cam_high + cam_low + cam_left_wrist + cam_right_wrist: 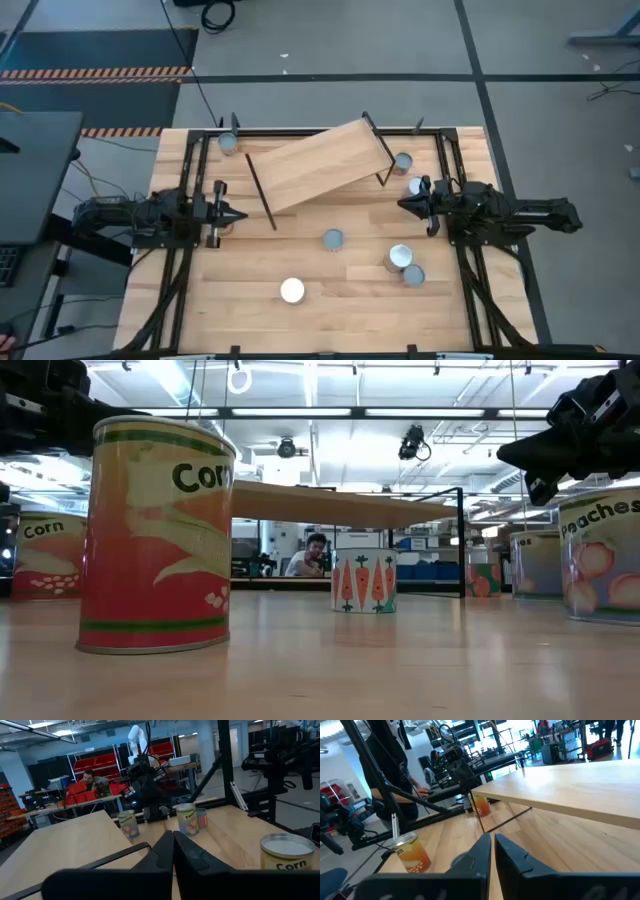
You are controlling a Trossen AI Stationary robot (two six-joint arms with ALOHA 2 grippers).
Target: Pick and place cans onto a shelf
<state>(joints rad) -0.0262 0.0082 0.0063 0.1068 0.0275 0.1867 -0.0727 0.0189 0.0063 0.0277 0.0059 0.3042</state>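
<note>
Both arms matte black, built of blocky jointed segments. Left arm (pixel 130 215): dark cable loops along the rear links; pale bar across its wrist. Right arm (pixel 510 212): similar build, pale bar at wrist. Left gripper (pixel 172 851) and right gripper (pixel 491 849): two smooth black tapered fingers each. Screws and markings possibly present; not resolvable.

I'm working in a robotics lab / industrial workshop. Red parts bins (pixel 90 767) are sitting on metal racks w/ a white robot arm (pixel 137 737) standing nearby; a person (pixel 90 779) is sitting at a bench behind. Fluorescent strip lights (pixel 330 412) are running across an open ceiling. Hazard-stripe tape (pixel 95 72) is marking the grey concrete floor (pixel 330 40), cables trailing over it. My wooden table (pixel 250 275) is sitting in a black metal frame.
</note>
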